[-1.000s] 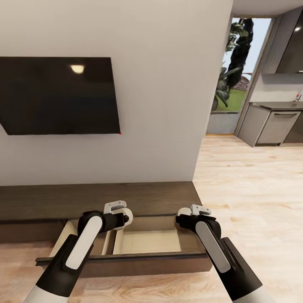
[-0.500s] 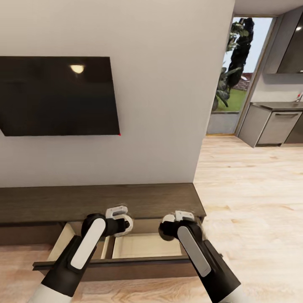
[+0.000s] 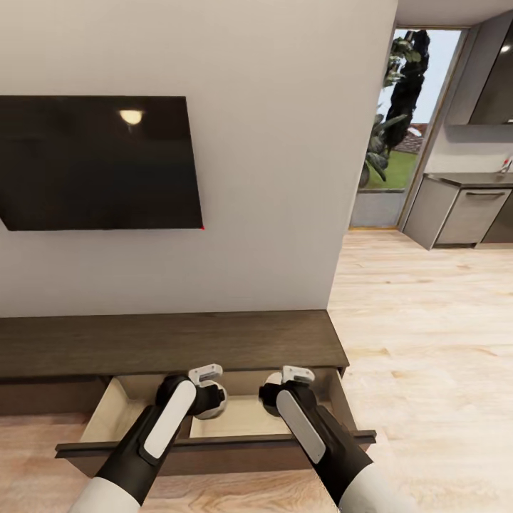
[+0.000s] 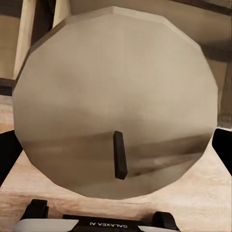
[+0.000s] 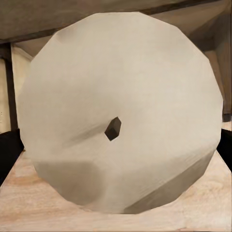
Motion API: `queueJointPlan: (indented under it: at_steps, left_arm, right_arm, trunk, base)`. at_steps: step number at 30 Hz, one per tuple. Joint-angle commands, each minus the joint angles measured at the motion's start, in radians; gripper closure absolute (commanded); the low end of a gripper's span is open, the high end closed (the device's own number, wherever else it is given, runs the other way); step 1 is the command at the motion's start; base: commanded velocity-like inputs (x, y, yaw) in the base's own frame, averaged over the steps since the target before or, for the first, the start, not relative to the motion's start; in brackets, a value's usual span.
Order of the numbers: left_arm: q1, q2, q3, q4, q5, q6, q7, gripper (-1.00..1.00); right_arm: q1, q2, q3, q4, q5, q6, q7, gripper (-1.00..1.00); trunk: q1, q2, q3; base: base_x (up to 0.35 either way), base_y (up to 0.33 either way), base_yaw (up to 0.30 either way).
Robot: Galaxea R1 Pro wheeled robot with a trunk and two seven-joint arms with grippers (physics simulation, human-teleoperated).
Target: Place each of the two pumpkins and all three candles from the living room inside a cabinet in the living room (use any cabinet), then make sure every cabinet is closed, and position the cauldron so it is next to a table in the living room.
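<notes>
Head view: long dark-brown cabinet (image 3: 171, 342) runs along the foot of the white wall (image 3: 285, 142), its drawer (image 3: 107, 413) pulled out toward the robot, pale beige interior showing; both arms reach down over the open drawer, left gripper (image 3: 211, 399) at about 7 o'clock of the frame centre, right gripper (image 3: 274, 395) at about 6 o'clock, the two near each other above the drawer's middle section. Left wrist view: candle (image 4: 116, 96) seen top-on, pale grey-brown disc with dark wick leaning out toward the camera; black fingers (image 4: 8, 154) sit close at either side of it, so the left tool reads as closed on this candle; beige drawer wood lies behind it. Right wrist view: second candle (image 5: 121, 111), also top-on, short dark wick at centre; dark finger edge (image 5: 9, 145) at the side, the right tool likewise gripping it; drawer panels behind. Black TV (image 3: 100, 162) hangs on the wall at 10 o'clock; light wood floor (image 3: 427, 342) spreads from 3 to 5 o'clock; grey kitchen units (image 3: 467, 214) and a doorway with greenery stand at 2 o'clock.
</notes>
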Motion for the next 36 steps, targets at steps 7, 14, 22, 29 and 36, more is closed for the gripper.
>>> queueJointPlan:
  at_steps: [7,14,22,29,36]
  left_arm:
    - [-0.004,0.0,-0.002,0.023,-0.008,-0.013,0.015,1.0]
    - [-0.008,-0.019,-0.008,0.041,-0.009,-0.014,0.015,1.0]
    - [-0.008,-0.02,-0.015,0.037,-0.009,-0.014,0.015,1.0]
    - [-0.008,-0.019,-0.025,0.038,-0.01,-0.014,0.015,1.0]
    - [-0.008,-0.019,-0.03,0.037,-0.01,-0.014,0.015,1.0]
  right_arm:
    - [-0.041,0.0,0.004,0.006,-0.01,-0.02,-0.008,1.0]
    - [-0.046,0.0,0.079,0.038,-0.011,-0.054,0.01,1.0]
    - [-0.046,0.0,0.083,0.043,-0.02,-0.059,0.011,1.0]
    - [-0.045,0.0,0.082,0.045,-0.025,-0.059,0.011,1.0]
    - [-0.046,0.0,0.082,0.046,-0.026,-0.059,0.011,1.0]
  trunk:
    - [0.0,-0.001,-0.001]
    - [0.0,-0.001,-0.001]
    - [0.0,-0.001,-0.001]
    - [0.0,-0.001,-0.001]
    - [0.0,-0.001,-0.001]
  base:
    - [0.0,0.0,0.0]
    - [0.0,0.0,0.0]
    - [0.113,-0.001,0.0]
    - [0.137,-0.057,0.0]
    - [0.135,-0.005,0.0]
